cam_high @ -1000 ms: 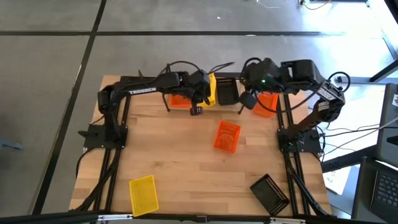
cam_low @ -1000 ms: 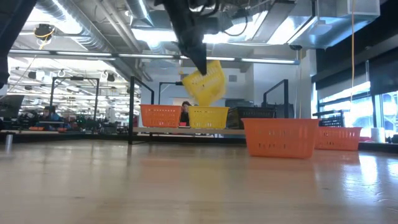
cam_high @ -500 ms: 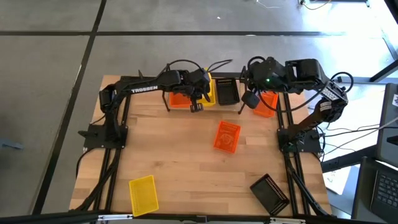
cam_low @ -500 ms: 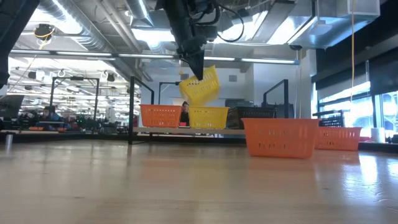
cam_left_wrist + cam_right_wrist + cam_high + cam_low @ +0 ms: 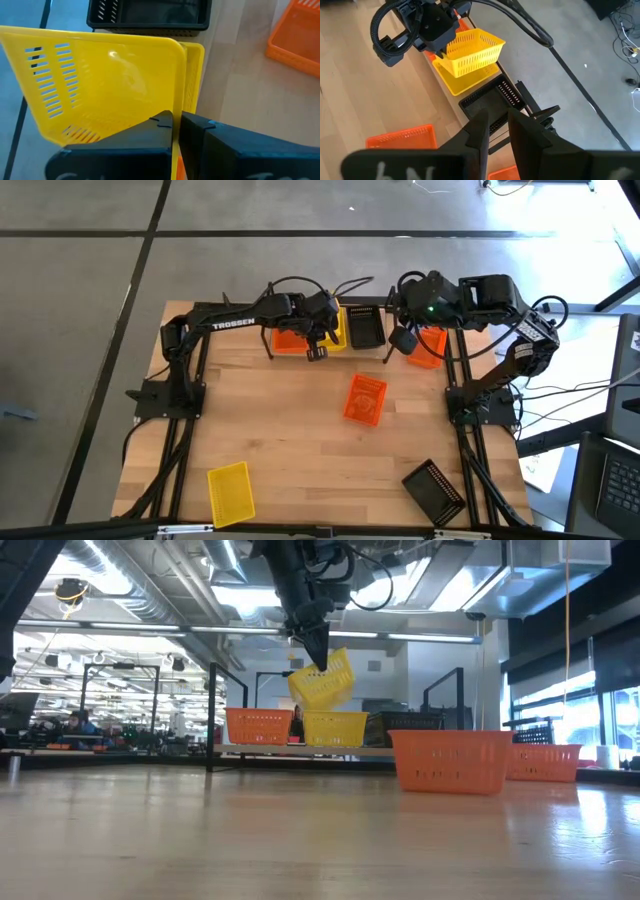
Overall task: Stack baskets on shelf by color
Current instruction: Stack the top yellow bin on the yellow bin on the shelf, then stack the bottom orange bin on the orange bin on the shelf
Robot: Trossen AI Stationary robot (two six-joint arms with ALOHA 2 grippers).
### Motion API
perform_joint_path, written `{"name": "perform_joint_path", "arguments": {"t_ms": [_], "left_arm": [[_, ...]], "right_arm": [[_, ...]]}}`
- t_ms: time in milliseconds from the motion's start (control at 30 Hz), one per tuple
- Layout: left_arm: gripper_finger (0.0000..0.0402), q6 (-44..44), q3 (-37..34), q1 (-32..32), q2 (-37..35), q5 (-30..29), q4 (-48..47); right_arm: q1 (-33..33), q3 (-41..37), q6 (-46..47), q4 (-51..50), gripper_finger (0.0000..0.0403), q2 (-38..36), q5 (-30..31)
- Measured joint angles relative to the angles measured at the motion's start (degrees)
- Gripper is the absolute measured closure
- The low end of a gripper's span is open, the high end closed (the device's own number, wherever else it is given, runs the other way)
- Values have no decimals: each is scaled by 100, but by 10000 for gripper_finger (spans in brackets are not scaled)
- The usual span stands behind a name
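Above the shelf (image 5: 300, 749), the left gripper (image 5: 175, 122) has its jaws pinched on a tilted yellow basket (image 5: 322, 678), right over another yellow basket (image 5: 334, 727). Tilted like this, it might catch and tip. The right gripper (image 5: 495, 117) waits nearby, its jaws a little apart, holding nothing.

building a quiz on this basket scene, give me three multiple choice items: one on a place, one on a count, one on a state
1. Where is the held yellow basket?
A. above the yellow basket on the shelf
B. flat on the table's near edge
C. inside the black basket

2. How many orange baskets show in the low view?
A. one
B. three
C. five

3. How is the left gripper?
A. open, empty
B. shut on the held yellow basket
C. out of view

Answers: 1 A, it hangs tilted over it. 2 B, one on the shelf, two on the table. 3 B, the fingers pinch its rim.
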Motion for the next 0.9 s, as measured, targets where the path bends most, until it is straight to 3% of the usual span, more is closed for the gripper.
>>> {"name": "perform_joint_path", "arguments": {"t_ms": [900], "left_arm": [[330, -48, -7, -31, 308, -29, -114]], "right_arm": [[3, 0, 75, 0, 331, 2, 7]]}}
